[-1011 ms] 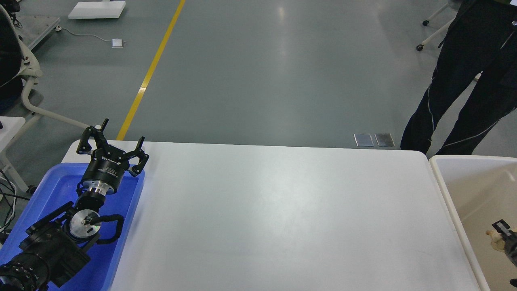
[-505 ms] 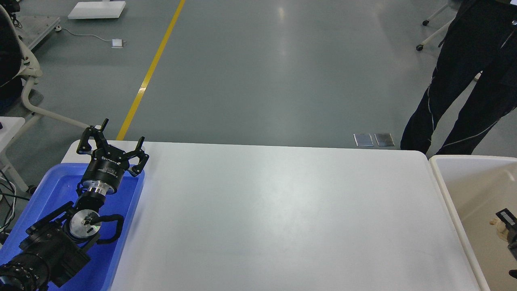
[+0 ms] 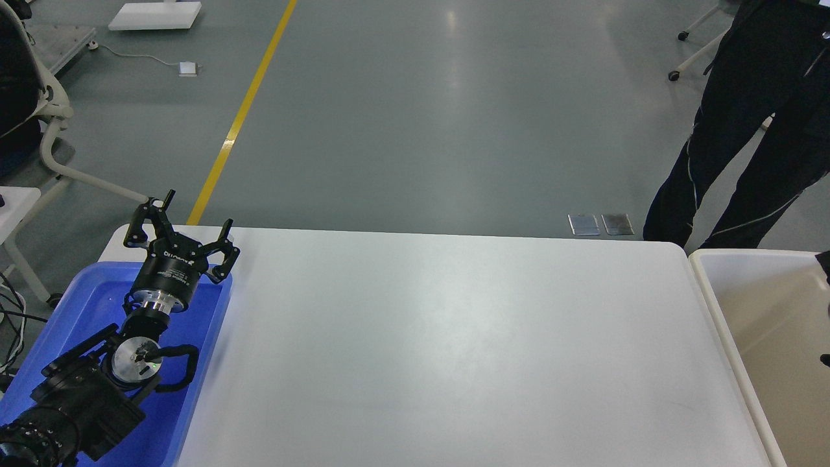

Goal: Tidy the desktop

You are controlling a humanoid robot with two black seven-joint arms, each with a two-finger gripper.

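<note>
- The desktop [image 3: 454, 337], a large glossy white rectangular surface with rounded corners, is seen filling the lower middle of the head view, between a tray on the left and a bin on the right; its near edge is cut off by the bottom of the frame.
- The blue plastic tray [image 3: 84, 298] is set against the surface's left side, and much of its floor is hidden by the black left arm.
- The left gripper [image 3: 188, 227] is held above the tray's far right corner, with the jaws spread apart and nothing between them.
- The off-white bin with a beige inside [image 3: 720, 305] is only partly shown, being cut by the right edge.
- Two small dark shapes are glimpsed at that right edge over the bin; what they are cannot be made out, and the state of the right jaws cannot be told.
- A person in dark trousers [image 3: 746, 130] is seen beyond the far right corner, cut off above the legs.
</note>
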